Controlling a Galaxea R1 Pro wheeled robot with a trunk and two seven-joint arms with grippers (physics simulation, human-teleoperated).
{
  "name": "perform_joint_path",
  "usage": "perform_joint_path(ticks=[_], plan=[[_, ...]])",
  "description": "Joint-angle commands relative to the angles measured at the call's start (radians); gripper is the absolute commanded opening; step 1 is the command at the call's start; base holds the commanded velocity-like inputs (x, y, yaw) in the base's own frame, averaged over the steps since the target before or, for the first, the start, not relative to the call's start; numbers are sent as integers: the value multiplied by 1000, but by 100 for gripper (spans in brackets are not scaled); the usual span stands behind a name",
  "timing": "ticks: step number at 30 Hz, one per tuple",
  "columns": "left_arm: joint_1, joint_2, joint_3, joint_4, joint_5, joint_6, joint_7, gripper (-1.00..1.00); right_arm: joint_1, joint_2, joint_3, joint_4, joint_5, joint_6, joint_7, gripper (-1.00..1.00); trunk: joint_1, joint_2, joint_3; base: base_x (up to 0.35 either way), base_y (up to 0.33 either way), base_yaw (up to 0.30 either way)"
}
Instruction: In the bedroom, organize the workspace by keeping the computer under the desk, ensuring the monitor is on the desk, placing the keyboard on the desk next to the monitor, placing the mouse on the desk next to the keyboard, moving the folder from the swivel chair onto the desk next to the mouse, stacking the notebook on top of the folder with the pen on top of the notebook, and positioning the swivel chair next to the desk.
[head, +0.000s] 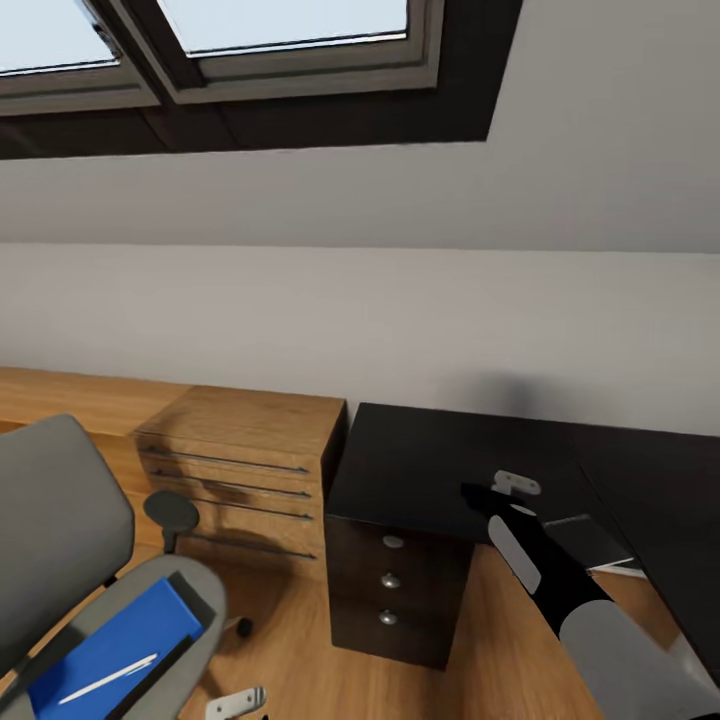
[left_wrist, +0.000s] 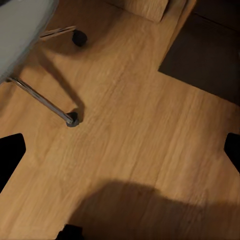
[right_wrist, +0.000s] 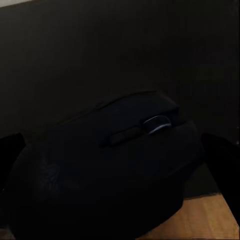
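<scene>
My right gripper (right_wrist: 117, 155) is shut on the black mouse (right_wrist: 110, 165), which sits between both fingers just above the glossy black desk (head: 420, 460). From the head view, that gripper (head: 485, 497) hangs over the desk's front edge, just right of the drawer unit (head: 392, 585). A grey, white-edged notebook (head: 590, 540) lies on the desk behind my right arm. The swivel chair (head: 60, 520) stands at the lower left, with the blue folder (head: 115, 640) on its seat and the white pen (head: 108, 678) on the folder. My left gripper (left_wrist: 120, 150) is open over bare wooden floor, near a chair leg and caster (left_wrist: 73, 119).
A light wooden dresser (head: 250, 450) stands against the wall between the chair and the desk. Wooden floor (head: 500, 640) runs in front of the drawer unit. A sloped wall with a skylight (head: 250, 40) rises behind.
</scene>
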Motion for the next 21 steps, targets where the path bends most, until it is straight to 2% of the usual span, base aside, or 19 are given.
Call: perform_joint_path(ticks=[1,4,16,21], plan=[[0,0,-2,4,11,-8,8,100,-1,-1,6,-2,-7,3,-14,-100,0,-1,-1,-6,0,-291],[0,1,-3,29,11,-56,6,100,-1,-1,6,-2,-6,4,-29,-100,0,-1,0,-134,-16,-294],[0,1,-4,39,10,-75,7,100,-1,-2,6,-1,-6,61,-34,-100,0,-1,0,-264,-99,-296],[0,1,-4,39,9,-76,7,100,-1,-35,3,-1,-10,89,-33,-100,0,-1,0,-84,-49,-297]])
